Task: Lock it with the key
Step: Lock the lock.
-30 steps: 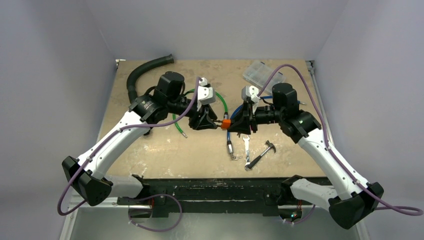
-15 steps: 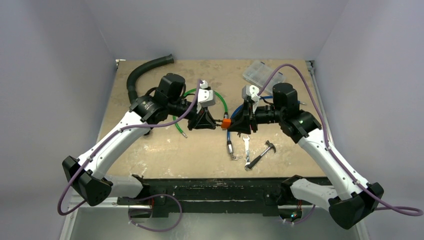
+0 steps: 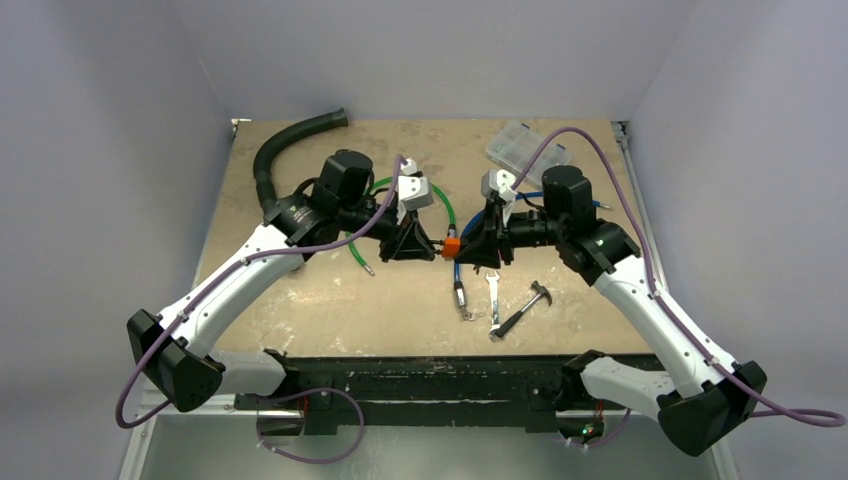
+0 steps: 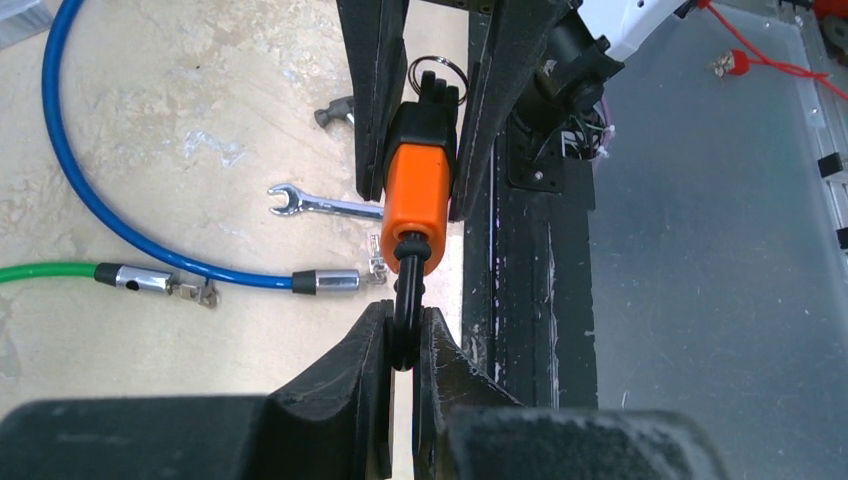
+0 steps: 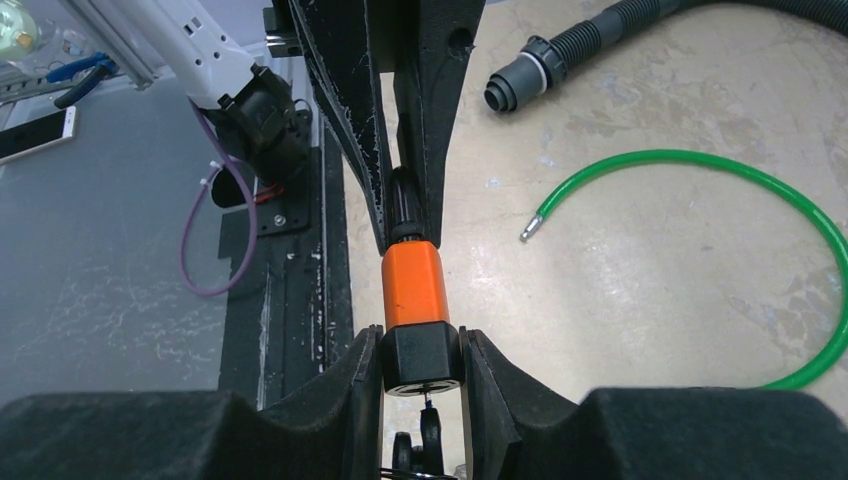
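An orange padlock [image 3: 451, 246] with a black end cap hangs in the air between both grippers. My left gripper [image 4: 405, 335] is shut on its black shackle [image 4: 405, 300]. My right gripper [image 5: 422, 365] is shut on the black cap end [image 5: 422, 355] of the orange body [image 5: 415, 285]. A black key [image 5: 430, 435] with a ring sticks out of the cap's keyhole between the right fingers. It also shows in the left wrist view [image 4: 437, 88]. In the top view the left gripper [image 3: 425, 243] and the right gripper [image 3: 472, 247] face each other.
On the table lie a blue cable [image 4: 60, 170], a green cable [image 5: 700, 170], a wrench [image 3: 494, 295], a hammer [image 3: 525, 308], a black corrugated hose [image 3: 285, 140] and a clear plastic box [image 3: 520, 145]. A black rail [image 3: 430, 375] runs along the near edge.
Both arms have shifted only slightly. The lock stays held between the two grippers in the same place.
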Controlling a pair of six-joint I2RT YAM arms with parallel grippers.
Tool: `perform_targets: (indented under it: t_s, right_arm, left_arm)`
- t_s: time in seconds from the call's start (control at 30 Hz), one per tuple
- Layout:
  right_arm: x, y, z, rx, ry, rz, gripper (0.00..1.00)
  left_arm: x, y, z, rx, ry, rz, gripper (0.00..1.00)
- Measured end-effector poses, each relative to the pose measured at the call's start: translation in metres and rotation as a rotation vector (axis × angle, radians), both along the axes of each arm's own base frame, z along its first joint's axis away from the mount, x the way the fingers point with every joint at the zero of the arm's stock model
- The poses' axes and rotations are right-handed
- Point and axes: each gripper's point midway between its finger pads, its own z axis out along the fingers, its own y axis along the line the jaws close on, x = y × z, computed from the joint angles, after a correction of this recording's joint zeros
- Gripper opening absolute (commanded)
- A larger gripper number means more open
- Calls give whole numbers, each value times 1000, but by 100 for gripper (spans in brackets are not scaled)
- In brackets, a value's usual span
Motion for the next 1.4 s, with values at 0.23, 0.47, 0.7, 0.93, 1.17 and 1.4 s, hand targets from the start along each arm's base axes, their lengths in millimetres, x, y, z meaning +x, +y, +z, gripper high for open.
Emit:
perform_targets:
  t_s: [0.23, 0.47, 0.7, 0.93, 1.17, 1.4]
  right_arm:
    - [2, 2, -3, -4, 39, -11, 0]
    - [4, 2, -5, -9, 54, -30, 0]
    - [5, 3, -7, -12, 76, -41, 0]
    - [7, 3, -13, -19, 92, -49, 0]
    - [9, 5, -14, -15, 97, -58, 0]
    - [13, 6, -18, -19, 103, -71, 0]
  left_arm:
    - [1, -4, -4, -8, 48, 30, 0]
    - [3, -6, -7, -8, 67, 44, 0]
    - [3, -8, -10, -2, 80, 52, 0]
    - [6, -10, -16, 11, 96, 61, 0]
    - [8, -12, -17, 10, 106, 65, 0]
    - [11, -13, -22, 23, 108, 77, 0]
